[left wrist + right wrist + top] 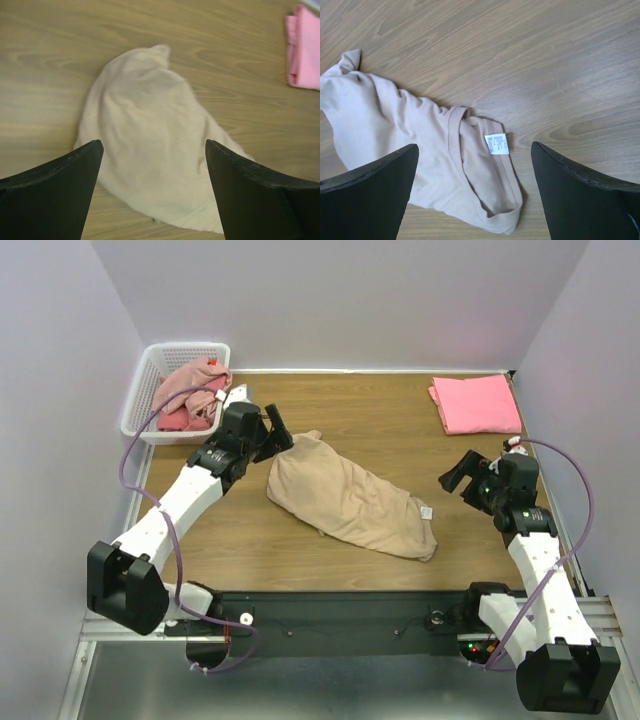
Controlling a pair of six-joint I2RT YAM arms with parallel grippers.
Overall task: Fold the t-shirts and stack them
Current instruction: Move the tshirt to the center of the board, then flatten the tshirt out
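A beige t-shirt (350, 500) lies crumpled in the middle of the wooden table; it also shows in the left wrist view (150, 145) and the right wrist view (420, 145), with its white label (496, 144) by the collar. A folded salmon-pink t-shirt (475, 403) lies at the back right, its edge in the left wrist view (303, 52). Dusty-pink (190, 380) and red (185, 418) shirts sit in the basket. My left gripper (280, 435) is open above the beige shirt's left end. My right gripper (458, 475) is open, to the right of the shirt's collar end.
A white lattice basket (140, 390) stands at the back left corner. Walls close the table on the left, back and right. Bare wood lies between the beige shirt and the salmon-pink shirt.
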